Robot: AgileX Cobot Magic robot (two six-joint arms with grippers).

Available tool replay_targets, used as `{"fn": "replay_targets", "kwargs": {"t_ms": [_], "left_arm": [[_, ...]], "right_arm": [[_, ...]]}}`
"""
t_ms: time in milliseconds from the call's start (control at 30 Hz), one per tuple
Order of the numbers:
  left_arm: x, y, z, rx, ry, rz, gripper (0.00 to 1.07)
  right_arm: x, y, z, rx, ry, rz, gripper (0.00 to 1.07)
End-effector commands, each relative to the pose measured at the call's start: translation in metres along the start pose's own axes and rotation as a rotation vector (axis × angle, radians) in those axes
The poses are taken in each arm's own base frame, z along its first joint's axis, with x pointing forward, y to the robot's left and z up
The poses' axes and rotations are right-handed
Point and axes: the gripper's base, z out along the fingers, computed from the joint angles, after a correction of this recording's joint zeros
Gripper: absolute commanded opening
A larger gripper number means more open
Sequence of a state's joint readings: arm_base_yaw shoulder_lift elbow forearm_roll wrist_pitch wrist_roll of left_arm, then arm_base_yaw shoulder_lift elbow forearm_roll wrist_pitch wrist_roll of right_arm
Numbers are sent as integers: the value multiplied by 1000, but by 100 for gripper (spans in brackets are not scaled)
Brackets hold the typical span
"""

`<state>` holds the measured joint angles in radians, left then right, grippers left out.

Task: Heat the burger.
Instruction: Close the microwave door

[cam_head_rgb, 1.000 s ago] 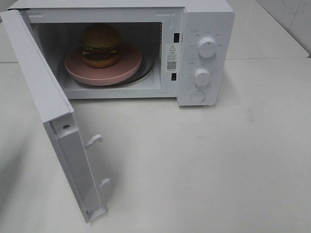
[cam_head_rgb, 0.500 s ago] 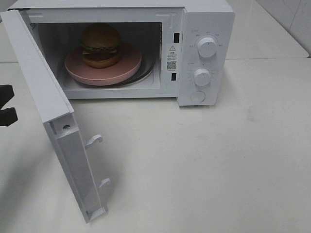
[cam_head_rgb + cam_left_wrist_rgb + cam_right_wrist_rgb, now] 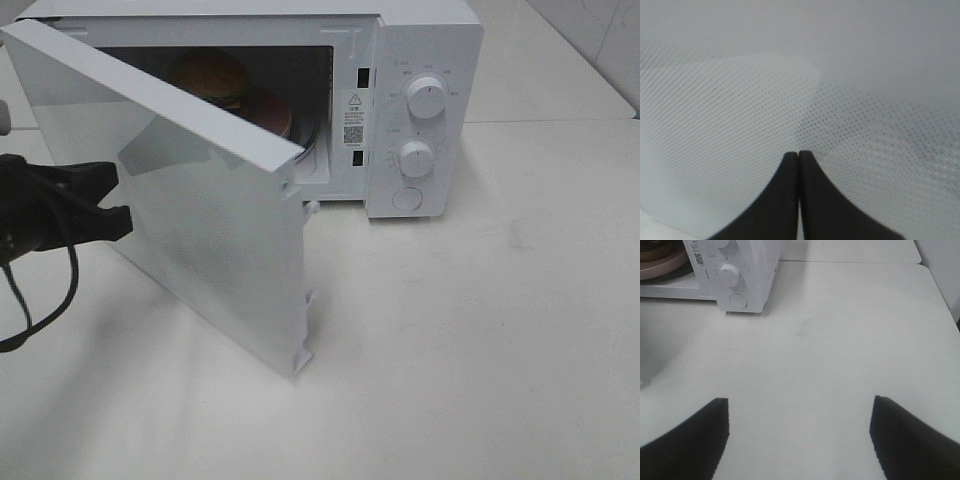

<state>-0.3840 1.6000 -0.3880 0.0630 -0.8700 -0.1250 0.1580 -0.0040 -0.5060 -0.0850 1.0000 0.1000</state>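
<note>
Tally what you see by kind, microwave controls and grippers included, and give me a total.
Microwave: 1
Burger: 1
Pink plate: 1
Knobs: 2, upper knob, lower knob
Round button: 1
Grippers: 2, left gripper, right gripper
Total: 8

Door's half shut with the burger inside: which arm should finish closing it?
Left. The left gripper, shut, is at the door, on its outer face; the right gripper hangs open over the table, away from the microwave.
</note>
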Motion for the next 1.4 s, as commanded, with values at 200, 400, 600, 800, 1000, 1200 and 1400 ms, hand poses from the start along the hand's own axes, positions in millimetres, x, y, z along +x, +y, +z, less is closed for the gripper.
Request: {"fn": "replay_targets", "kwargs": {"t_ms": [200,400,600,800,1000,1200,1400], "left_arm": [[-12,-30,38,23,10,-4,0],[-21,-48,58,26,13,7,0],[-39,-67,80,21,-28,-9,0],[-48,-81,106,39,-12,-15,0],[-56,-88,132,40,14,-25,0],[-61,-90,150,11,15,-32,0],[-68,-94,163,10,3,3,0]], "right_arm": [[2,0,-3,6,-30,2,75],[2,0,-3,6,-30,1,75],[2,0,-3,6,-30,1,75],[2,0,-3,6,-30,1,75],[2,0,-3,6,-30,1,75],[2,0,-3,6,-30,1,75],[2,0,-3,6,-30,1,75]]}}
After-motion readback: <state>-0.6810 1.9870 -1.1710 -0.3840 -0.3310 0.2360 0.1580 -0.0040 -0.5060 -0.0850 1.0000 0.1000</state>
